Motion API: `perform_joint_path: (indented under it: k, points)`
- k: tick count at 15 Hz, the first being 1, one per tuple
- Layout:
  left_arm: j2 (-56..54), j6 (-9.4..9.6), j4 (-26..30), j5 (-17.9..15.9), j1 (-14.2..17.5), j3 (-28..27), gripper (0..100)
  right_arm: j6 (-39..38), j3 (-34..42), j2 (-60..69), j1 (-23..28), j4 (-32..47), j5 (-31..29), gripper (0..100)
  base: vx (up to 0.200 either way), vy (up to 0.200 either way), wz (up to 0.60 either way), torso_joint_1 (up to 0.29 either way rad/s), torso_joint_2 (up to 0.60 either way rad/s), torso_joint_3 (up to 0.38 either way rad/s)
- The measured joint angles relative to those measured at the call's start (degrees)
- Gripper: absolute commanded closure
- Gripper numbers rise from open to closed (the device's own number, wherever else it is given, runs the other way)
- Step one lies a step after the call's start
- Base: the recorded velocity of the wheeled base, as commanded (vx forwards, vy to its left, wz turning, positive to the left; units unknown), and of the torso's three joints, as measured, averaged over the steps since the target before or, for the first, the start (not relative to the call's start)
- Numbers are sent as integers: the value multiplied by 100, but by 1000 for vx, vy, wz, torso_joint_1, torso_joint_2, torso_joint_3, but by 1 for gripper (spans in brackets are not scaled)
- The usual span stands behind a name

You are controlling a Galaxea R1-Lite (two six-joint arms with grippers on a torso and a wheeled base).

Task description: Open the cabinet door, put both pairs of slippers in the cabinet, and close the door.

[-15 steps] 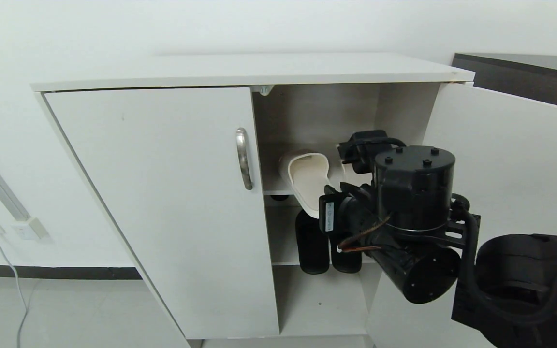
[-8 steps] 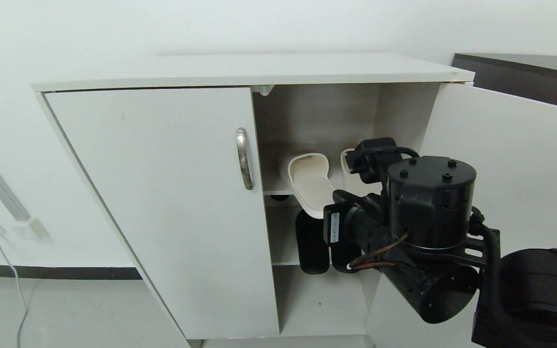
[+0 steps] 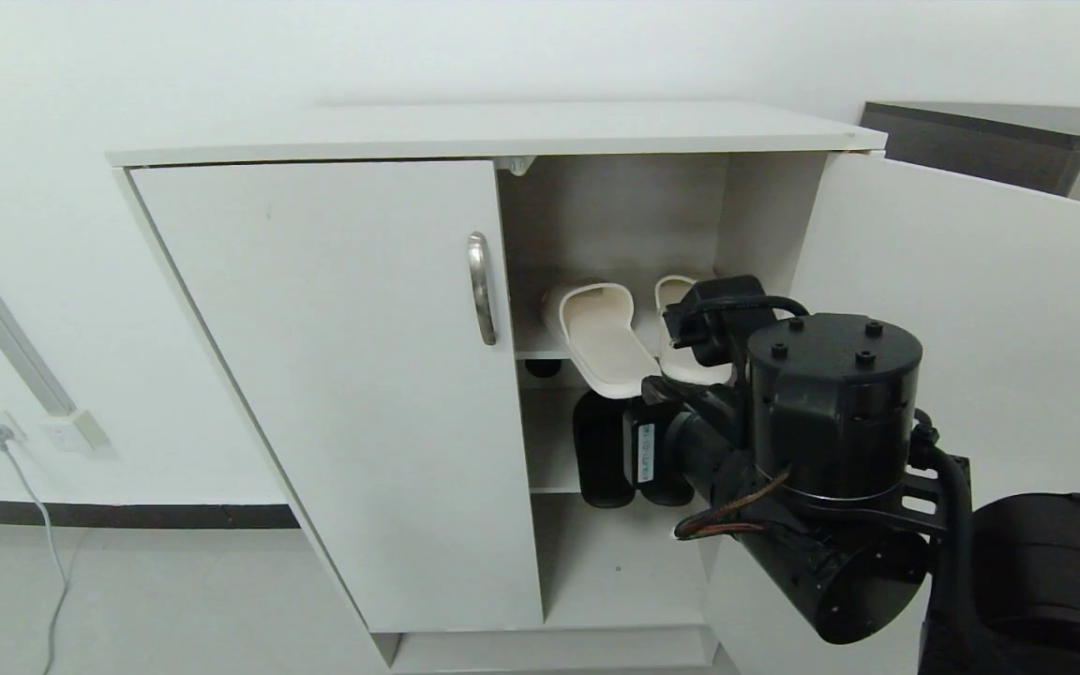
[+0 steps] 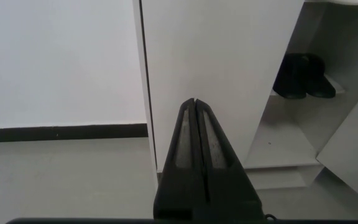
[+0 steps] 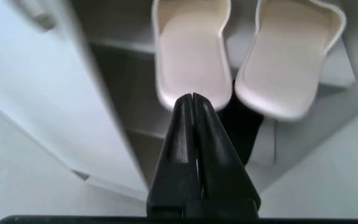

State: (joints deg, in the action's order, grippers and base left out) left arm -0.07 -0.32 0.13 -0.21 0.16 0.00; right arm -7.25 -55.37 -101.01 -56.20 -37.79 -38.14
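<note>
The white cabinet (image 3: 502, 127) has its left door (image 3: 334, 375) closed and its right door (image 3: 962, 309) swung open. A pair of white slippers (image 3: 601, 342) (image 5: 191, 53) lies on the upper shelf, heels sticking out over its edge. A pair of black slippers (image 3: 604, 450) (image 4: 303, 78) rests on the shelf below. My right arm (image 3: 821, 412) hangs in front of the opening, its gripper (image 5: 193, 99) closed at the heel of one white slipper. My left gripper (image 4: 194, 102) is shut and empty, low before the closed door.
A metal handle (image 3: 478, 289) runs down the closed door's edge. The cabinet's bottom compartment (image 3: 615, 562) holds nothing. A wall socket with a cable (image 3: 1, 436) sits at the left above grey floor (image 3: 127, 600). Dark-topped furniture (image 3: 999, 131) stands behind the open door.
My right arm has drawn back from the upper shelf, uncovering the second white slipper. The head camera has also shifted, so the whole cabinet sits differently in view.
</note>
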Motion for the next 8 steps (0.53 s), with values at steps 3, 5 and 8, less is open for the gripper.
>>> perform_joint_path:
  k: [3, 5, 8]
  points:
    - [0, -11, -9, 0, -2, 0, 100, 1, 52, 0, 9, 0, -4, 100, -200, 0, 0, -1, 1, 5]
    - [0, -12, -9, 2, -2, 0, 100, -13, 124, 0, 9, -28, 56, 100, -200, 0, 0, 0, 7, 2]
    - [0, -11, -2, 2, -5, 0, 100, 11, 267, -1, 41, -230, 130, 100, -200, 0, 0, 2, 2, 2]
